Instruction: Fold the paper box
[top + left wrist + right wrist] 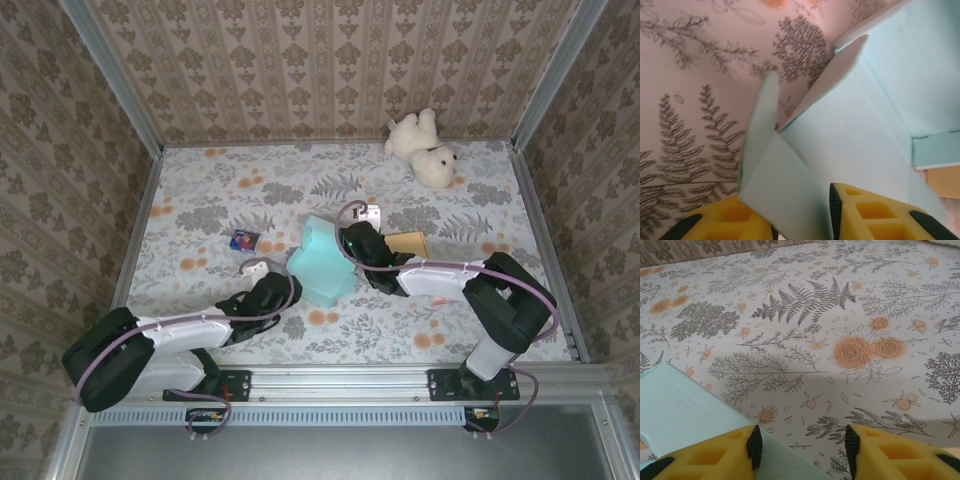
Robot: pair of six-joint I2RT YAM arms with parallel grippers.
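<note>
The paper box (pixel 320 262) is pale teal and lies half-formed in the middle of the floral table. My left gripper (pixel 291 287) is at its near-left corner. In the left wrist view, a loose flap of the paper box (pixel 790 190) stands between the yellow fingers (pixel 875 215) of my left gripper (pixel 801 220). The flap reaches the right pad, and the jaws stand apart. My right gripper (pixel 346 242) is at the box's far-right side. In the right wrist view, my right gripper (pixel 802 445) is open over the cloth, with the box's edge (pixel 680 410) under its left finger.
A white teddy bear (pixel 425 148) lies at the back right. A small dark blue packet (pixel 244 240) sits left of the box and a tan card (pixel 410 243) lies right of it. Patterned walls enclose the table on three sides.
</note>
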